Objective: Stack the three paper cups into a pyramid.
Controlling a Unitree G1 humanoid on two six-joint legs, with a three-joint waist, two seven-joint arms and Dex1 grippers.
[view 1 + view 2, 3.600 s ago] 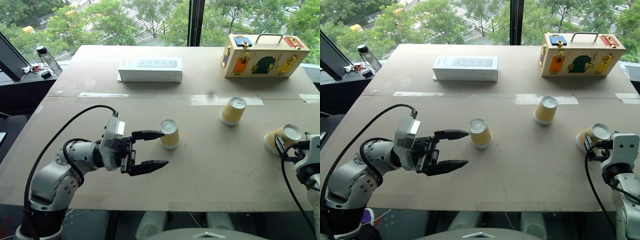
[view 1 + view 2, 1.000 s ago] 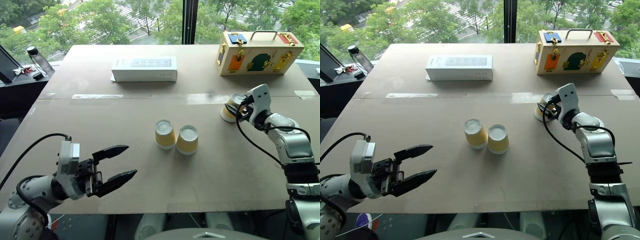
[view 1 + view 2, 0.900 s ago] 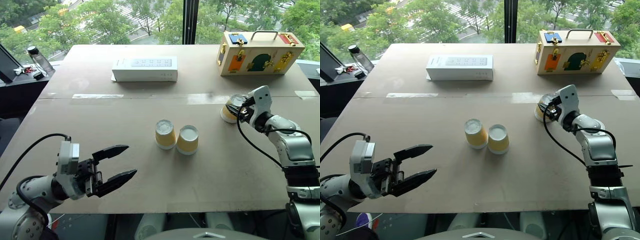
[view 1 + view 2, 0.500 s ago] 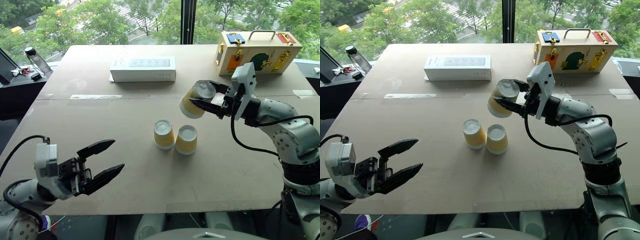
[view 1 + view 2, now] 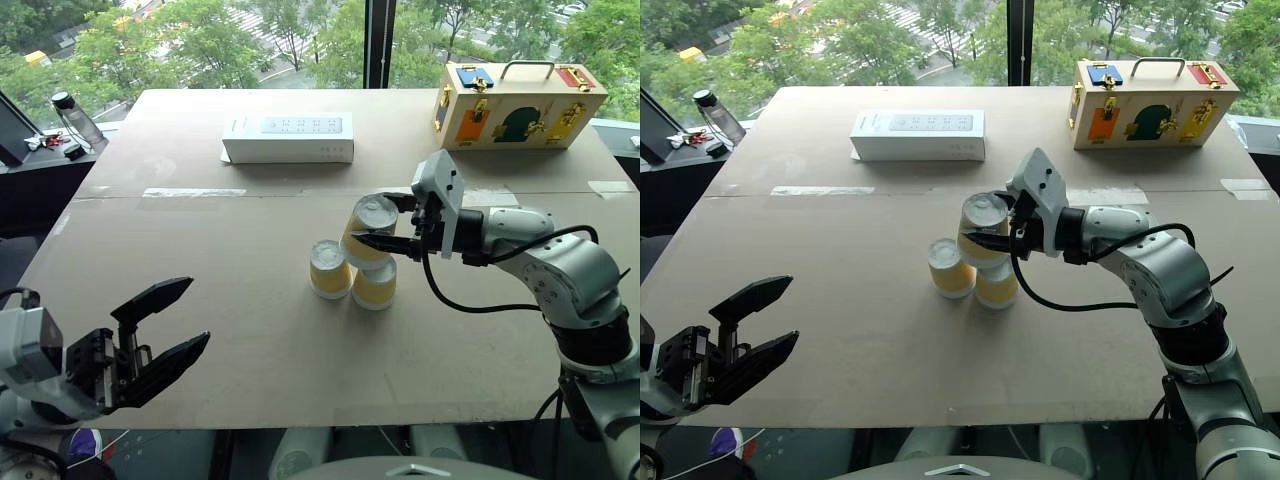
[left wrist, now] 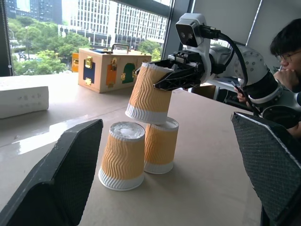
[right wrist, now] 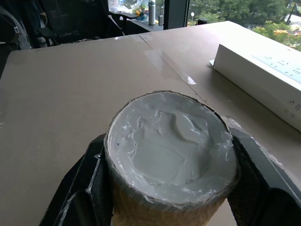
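Black fingers of my right gripper [image 5: 392,222] clamp the third cup [image 5: 366,231], which I have just carried in from right of centre on the table; it now hangs tilted over the two base cups [image 6: 141,151], its rim touching or just above the right one. My left gripper [image 5: 160,325] has drawn back toward me, jaws wide and empty, so only levelling and release remain.

White box [image 5: 288,137] and wooden case [image 5: 520,93] on table [image 5: 200,260].
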